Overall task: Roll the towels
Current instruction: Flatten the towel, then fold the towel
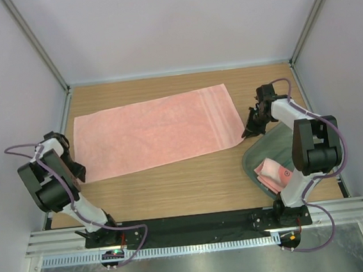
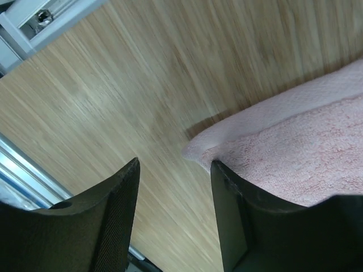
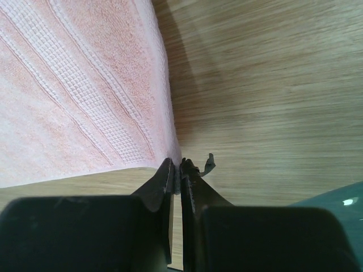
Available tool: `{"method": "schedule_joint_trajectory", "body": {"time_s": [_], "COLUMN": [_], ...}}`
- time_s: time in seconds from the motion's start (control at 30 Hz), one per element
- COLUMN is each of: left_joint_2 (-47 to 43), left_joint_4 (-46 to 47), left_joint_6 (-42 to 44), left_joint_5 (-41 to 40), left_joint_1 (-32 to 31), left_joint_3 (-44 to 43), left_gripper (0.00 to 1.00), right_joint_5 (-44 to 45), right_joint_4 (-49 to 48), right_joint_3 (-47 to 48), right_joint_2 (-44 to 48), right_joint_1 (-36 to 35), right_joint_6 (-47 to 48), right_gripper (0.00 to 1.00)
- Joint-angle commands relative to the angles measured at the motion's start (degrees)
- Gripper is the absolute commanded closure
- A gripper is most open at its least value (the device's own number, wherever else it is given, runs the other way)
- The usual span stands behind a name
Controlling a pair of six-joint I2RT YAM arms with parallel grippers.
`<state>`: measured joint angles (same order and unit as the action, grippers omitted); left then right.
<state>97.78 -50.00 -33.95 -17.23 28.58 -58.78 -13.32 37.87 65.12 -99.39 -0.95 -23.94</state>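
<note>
The spread towel (image 1: 152, 132) lies flat on the desk (image 1: 193, 186), and its long axis runs from one tool across to the other. The right tool (image 3: 177, 164) is clenched on the corner nearest to it. The left tool (image 2: 174, 164) is released. The opposite corner lies just ahead of its gap, so probably it must close there next.

**Pale-walled cell around a wooden bench**

A light wood-grain bench (image 1: 193, 186) fills the enclosure. Plain pale-grey walls (image 1: 170, 21) close it on three sides, with slim metal posts (image 1: 34, 41) at the far corners. Along the near edge lie a black strip (image 1: 190, 225), white rails (image 1: 56, 241) and a brushed-metal sheet (image 1: 201, 269). The light is soft and even.
</note>
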Motion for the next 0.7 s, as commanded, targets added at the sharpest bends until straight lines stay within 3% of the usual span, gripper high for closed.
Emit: {"method": "schedule_joint_trajectory", "body": {"time_s": [0.0,0.4,0.53,0.67], "left_joint_2": [0.84,0.67,-1.09,-3.03], "left_joint_4": [2.36,4.91,6.83,9.03], "left_joint_6": [0.64,0.38,0.82,1.70], "left_joint_5": [2.38,6.42,7.91,12.84], "left_joint_1": [3.23,6.93,7.02,7.02], "left_joint_3": [-1.16,-1.16,-1.07,-0.02], "left_gripper": [0.46,0.52,0.43,0.42], "right_joint_5": [-1.09,-0.30,-0.04,-0.04], "right_joint_4": [-1.57,-1.13,-1.04,-1.13], "right_joint_3": [-0.70,-1.05,-0.96,-1.05], "right_joint_2": [1.22,2.01,1.93,1.57], "right_joint_1": [0.16,0.25,0.16,0.25], "right_joint_6": [-0.40,0.13,0.13,0.13], "right_gripper": [0.99,0.99,0.99,0.99]}}
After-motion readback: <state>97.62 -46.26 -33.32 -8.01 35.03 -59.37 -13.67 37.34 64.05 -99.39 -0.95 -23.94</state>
